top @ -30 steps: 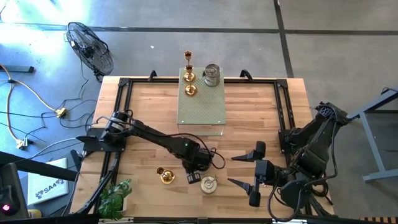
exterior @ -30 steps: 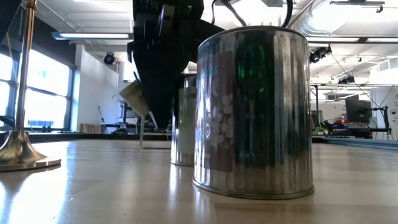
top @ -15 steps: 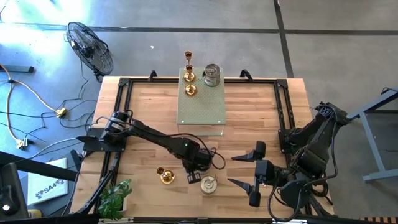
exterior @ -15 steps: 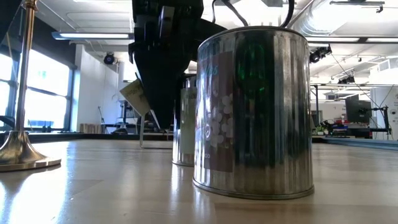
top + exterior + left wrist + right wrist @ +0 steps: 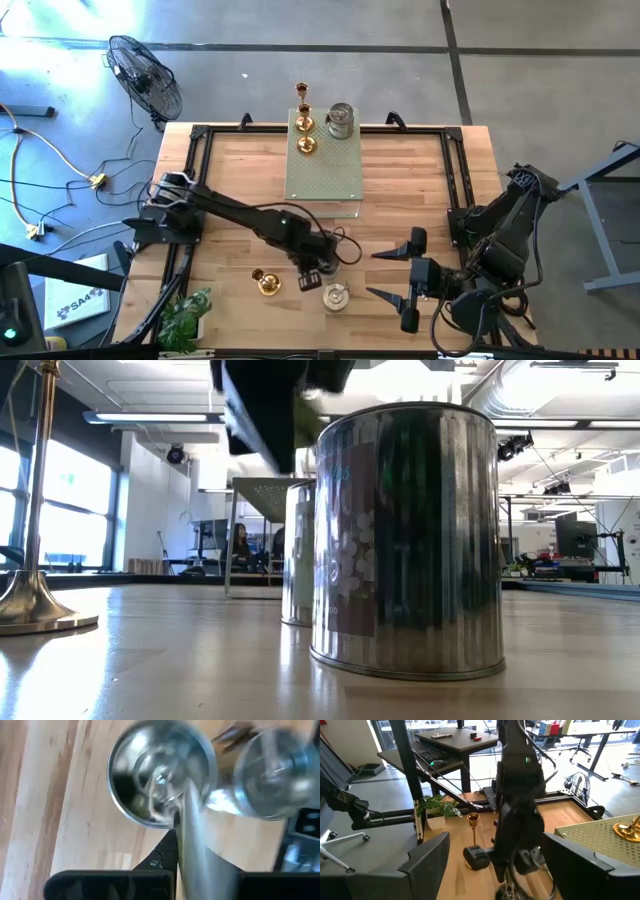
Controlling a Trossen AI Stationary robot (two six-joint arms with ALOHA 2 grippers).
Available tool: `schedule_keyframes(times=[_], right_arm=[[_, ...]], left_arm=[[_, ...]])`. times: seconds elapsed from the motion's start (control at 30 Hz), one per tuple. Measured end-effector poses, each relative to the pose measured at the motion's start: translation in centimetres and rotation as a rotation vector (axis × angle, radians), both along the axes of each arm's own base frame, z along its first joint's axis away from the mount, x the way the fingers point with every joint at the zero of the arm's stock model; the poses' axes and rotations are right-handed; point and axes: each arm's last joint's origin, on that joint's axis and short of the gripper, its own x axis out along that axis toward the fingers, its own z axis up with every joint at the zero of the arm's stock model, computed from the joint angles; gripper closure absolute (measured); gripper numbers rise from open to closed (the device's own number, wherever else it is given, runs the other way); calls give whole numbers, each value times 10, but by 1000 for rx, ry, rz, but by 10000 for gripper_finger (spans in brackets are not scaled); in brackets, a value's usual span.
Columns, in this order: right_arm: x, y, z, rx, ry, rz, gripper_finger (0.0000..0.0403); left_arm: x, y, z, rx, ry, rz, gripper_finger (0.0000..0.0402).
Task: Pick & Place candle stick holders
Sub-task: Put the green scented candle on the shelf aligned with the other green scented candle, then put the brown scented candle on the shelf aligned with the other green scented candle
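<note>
My left gripper point(image 5: 313, 279) is shut above a silver candle stick holder point(image 5: 160, 775) near the table's front middle. In the low view this holder point(image 5: 297, 550) shows behind the other one. That second silver holder point(image 5: 335, 296) stands on its base just right of the first and fills the low view point(image 5: 405, 540). A gold holder point(image 5: 265, 283) stands on its round base to the left. More gold holders point(image 5: 305, 134) and a silver one point(image 5: 341, 120) stand on the pale green box point(image 5: 325, 170). My right gripper point(image 5: 372, 273) hangs open at the near right, holding nothing. A bright strip shows between the shut fingers. The fingers slant down from above. The holder's base is on the table.
A black frame point(image 5: 195, 180) runs round the wooden table. A small potted plant point(image 5: 185, 315) stands at the near left corner. Bare wood point(image 5: 240, 170) lies between the box and the side rails. Off the table at the far left stands a floor fan point(image 5: 145, 75).
My left gripper has risen, staying shut. In the low view its dark body has gone up from beside the rear silver holder, and the perforated box behind now shows. The near silver holder and the gold one have stayed put.
</note>
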Motion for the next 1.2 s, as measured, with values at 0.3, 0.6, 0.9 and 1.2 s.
schedule_keyframes(times=[0.3, 0.6, 0.9, 1.2], right_arm=[[0, 0, 0, 0, 0, 0, 96], [0, 0, 1, 15, -8, -2, 96], [1, 1, 1, 31, -12, 3, 96], [1, 1, 1, 41, -11, 7, 96]], left_arm=[[-12, 5, 32, 8, -105, 19, 401], [-14, 5, 33, 19, -97, 14, 401], [-16, 7, 35, 89, -116, -9, 401], [-16, 8, 34, 144, -124, -22, 401]])
